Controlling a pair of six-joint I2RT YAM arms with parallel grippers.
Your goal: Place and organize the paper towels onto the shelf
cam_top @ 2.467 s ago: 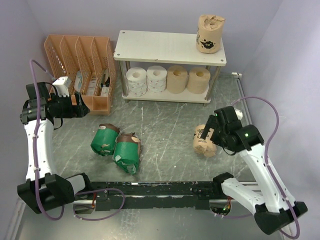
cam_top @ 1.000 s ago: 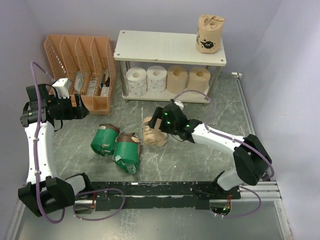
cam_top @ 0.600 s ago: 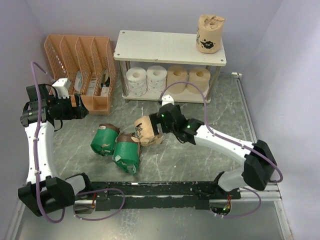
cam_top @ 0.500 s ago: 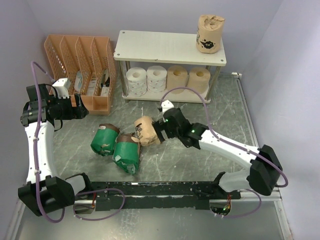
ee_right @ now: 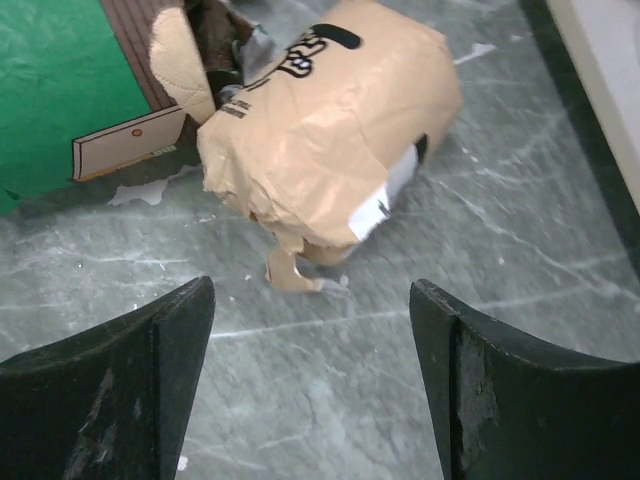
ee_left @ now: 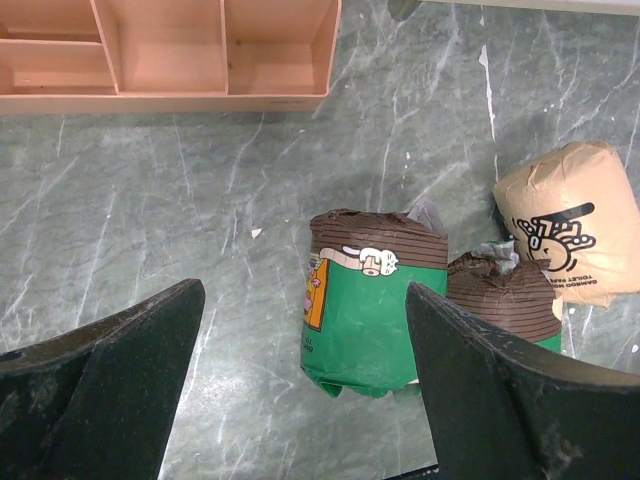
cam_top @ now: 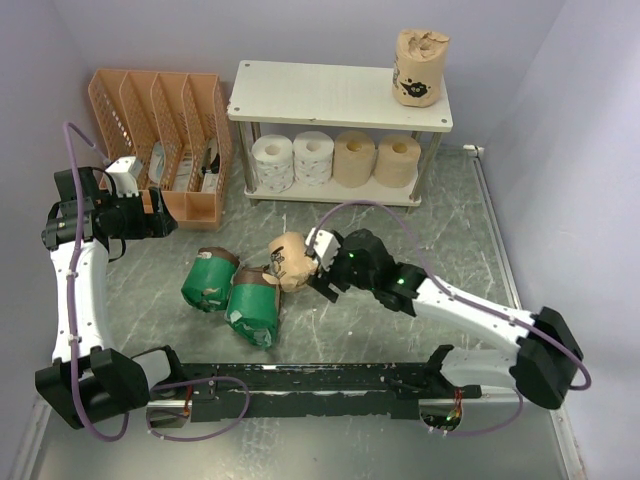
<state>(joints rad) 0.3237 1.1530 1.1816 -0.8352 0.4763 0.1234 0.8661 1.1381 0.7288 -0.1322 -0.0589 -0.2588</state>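
Note:
The shelf (cam_top: 330, 98) stands at the back. A tan-wrapped printed roll (cam_top: 420, 67) stands on its top board. Two white rolls (cam_top: 291, 160) and two tan rolls (cam_top: 375, 159) sit on the lower board. A second tan-wrapped roll (cam_top: 288, 261) (ee_right: 325, 130) (ee_left: 570, 232) lies on the table against two green-wrapped rolls (cam_top: 232, 294) (ee_left: 372, 300). My right gripper (cam_top: 324, 268) (ee_right: 312, 400) is open and empty, just right of the tan-wrapped roll. My left gripper (cam_top: 165, 222) (ee_left: 300, 400) is open and empty, high by the organizer.
An orange slotted file organizer (cam_top: 160, 130) stands left of the shelf. A black rail (cam_top: 300, 380) runs along the near edge. Grey walls close in the left, back and right sides.
My right arm carried the tan-wrapped roll from the right side of the table to the green rolls, let it go and drew back a little. The left arm has not moved.

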